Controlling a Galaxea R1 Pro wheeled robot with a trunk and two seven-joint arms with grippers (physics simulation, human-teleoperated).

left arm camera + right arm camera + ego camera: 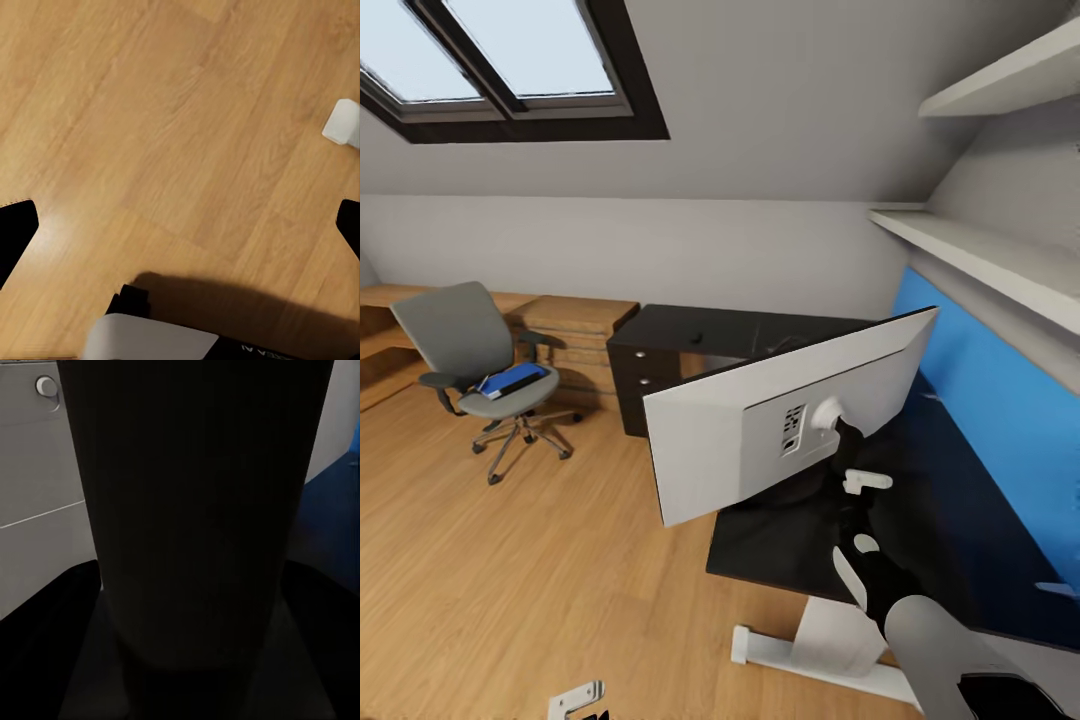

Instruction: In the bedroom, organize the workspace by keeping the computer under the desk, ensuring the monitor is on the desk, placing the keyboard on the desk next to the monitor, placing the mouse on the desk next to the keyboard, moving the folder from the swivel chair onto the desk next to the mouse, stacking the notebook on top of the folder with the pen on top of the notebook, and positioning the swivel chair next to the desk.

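The monitor [780, 425] shows its white back, tilted over the near end of the glossy black desk [960, 520]. My right gripper [857, 500] is shut on its slim black stand [195, 510], with the white back [37, 472] beside it. The grey swivel chair [470, 350] stands at the left on the wooden floor, apart from the desk, with the blue folder [515, 380] on its seat. My left gripper [180, 232] hangs open over bare floor. The keyboard and notebook are out of view.
The desk's black drawer unit [645, 385] stands at the back. Light wooden low cabinets [575, 330] run behind the chair. A blue wall panel [1000, 400] and white shelves [980, 250] line the right. The desk's white foot [800, 655] lies on the floor.
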